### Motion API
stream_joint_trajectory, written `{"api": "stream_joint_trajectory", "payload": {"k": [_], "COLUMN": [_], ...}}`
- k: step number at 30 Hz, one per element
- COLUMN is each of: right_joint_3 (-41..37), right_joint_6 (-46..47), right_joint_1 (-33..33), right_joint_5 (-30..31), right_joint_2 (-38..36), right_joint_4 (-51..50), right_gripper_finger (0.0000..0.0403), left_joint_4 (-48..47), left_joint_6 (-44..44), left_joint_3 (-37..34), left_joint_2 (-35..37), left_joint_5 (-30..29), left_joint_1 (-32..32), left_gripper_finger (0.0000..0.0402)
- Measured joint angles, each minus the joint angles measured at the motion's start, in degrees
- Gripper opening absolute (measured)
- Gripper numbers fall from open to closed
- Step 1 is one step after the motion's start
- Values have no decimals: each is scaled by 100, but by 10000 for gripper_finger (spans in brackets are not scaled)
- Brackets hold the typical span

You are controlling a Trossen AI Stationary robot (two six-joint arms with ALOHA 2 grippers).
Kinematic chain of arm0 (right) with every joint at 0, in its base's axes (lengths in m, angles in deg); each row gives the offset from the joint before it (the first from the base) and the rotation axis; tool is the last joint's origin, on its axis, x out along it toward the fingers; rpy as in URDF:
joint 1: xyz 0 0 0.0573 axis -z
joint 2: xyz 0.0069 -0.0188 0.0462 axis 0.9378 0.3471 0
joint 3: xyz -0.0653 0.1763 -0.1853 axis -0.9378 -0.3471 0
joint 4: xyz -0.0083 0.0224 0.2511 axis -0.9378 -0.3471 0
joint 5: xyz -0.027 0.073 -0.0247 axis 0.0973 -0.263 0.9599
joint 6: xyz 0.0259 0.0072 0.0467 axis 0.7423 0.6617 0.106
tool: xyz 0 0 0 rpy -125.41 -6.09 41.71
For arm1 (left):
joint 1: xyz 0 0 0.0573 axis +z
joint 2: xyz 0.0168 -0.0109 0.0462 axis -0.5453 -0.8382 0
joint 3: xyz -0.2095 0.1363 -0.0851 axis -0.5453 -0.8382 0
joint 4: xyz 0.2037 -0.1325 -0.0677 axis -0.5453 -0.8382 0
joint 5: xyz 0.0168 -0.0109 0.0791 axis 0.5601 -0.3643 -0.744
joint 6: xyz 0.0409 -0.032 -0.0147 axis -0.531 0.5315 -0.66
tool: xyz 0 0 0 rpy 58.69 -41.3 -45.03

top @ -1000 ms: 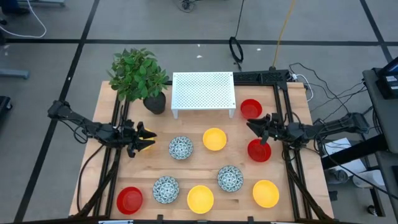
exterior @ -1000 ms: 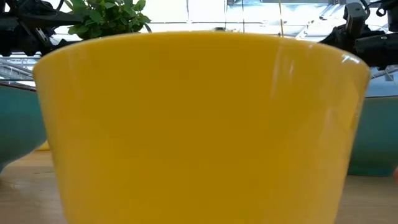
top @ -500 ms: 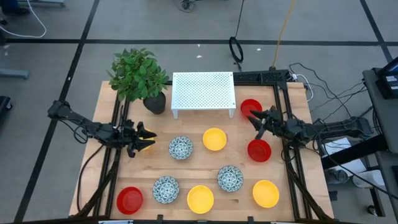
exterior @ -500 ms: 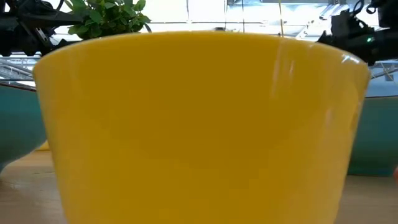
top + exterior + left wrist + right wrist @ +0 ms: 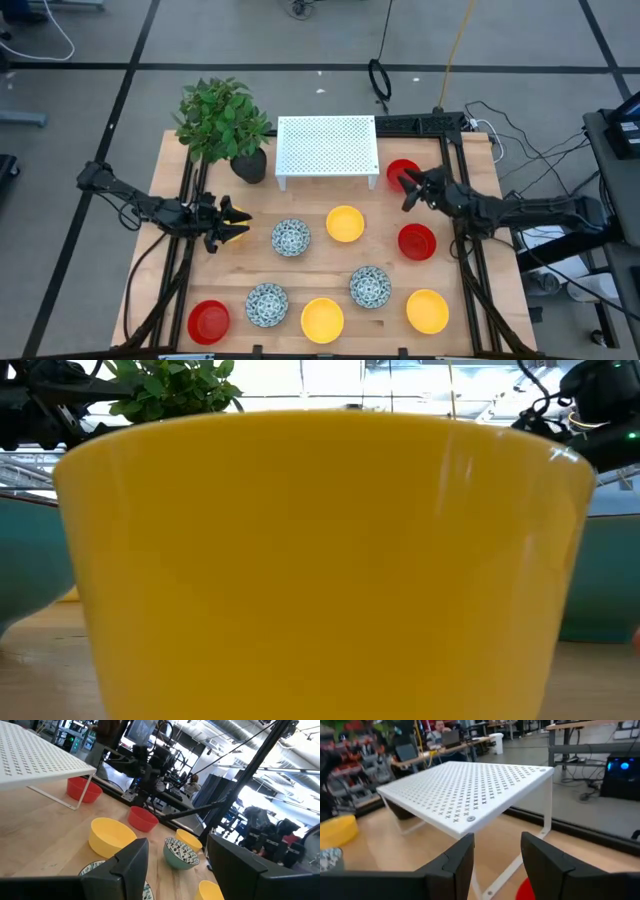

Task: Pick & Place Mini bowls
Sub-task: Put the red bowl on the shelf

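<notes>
Bowls everywhere on my screen: ten of them on the wooden table (image 5: 170, 165). Far right, a red bowl (image 5: 398, 170) sits just beside the white perforated rack (image 5: 327, 147), and a second red bowl (image 5: 417, 241) lies a little nearer along the right side. A yellow bowl (image 5: 345, 223) is mid-table with a speckled bowl (image 5: 291, 237) to its left. Along the near edge, left to right, I read a third red bowl (image 5: 208, 320), a speckled one (image 5: 267, 304), a yellow one (image 5: 322, 319), another speckled one (image 5: 370, 287) and a yellow one (image 5: 427, 310). That near yellow one fills almost my whole low view.

My right gripper (image 5: 407, 190) hovers at the near edge of the far red bowl, between the two red bowls on that side. In its wrist view its fingers (image 5: 457, 865) stand apart with nothing between them, the rack straight ahead and a red rim low beside them.

My left gripper (image 5: 236, 224) waits over the left part of the table, left of the speckled bowl. Its fingers (image 5: 131, 865) are spread apart, empty.

A potted plant (image 5: 222, 122) stands at the far left, beside the rack.
</notes>
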Motion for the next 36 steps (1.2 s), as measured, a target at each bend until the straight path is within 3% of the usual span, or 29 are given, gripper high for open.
{"api": "stream_joint_trajectory", "payload": {"k": [8, 12, 22, 30, 36], "right_joint_3": [571, 1123, 2723, 2943, 2943], "right_joint_6": [-455, -125, 1107, 428, -300], "right_joint_1": [661, 975, 1802, 1981, 2001], "right_joint_5": [-212, -429, -2629, -3355, -3342], "right_joint_2": [523, 816, 1836, 2494, 2989], "right_joint_4": [-124, -1148, -4544, -4721, -4728], "right_gripper_finger": [153, 153, 153, 157, 205], "left_joint_4": [0, -2, 0, -1, 0], "left_joint_6": [0, 0, 0, 0, 0], "left_joint_3": [0, 0, 0, 0, 0], "left_joint_2": [0, 0, 0, 0, 0], "left_joint_5": [0, 0, 0, 0, -2], "left_joint_1": [0, -2, 0, -1, 0], "left_gripper_finger": [207, 207, 207, 207, 207]}}
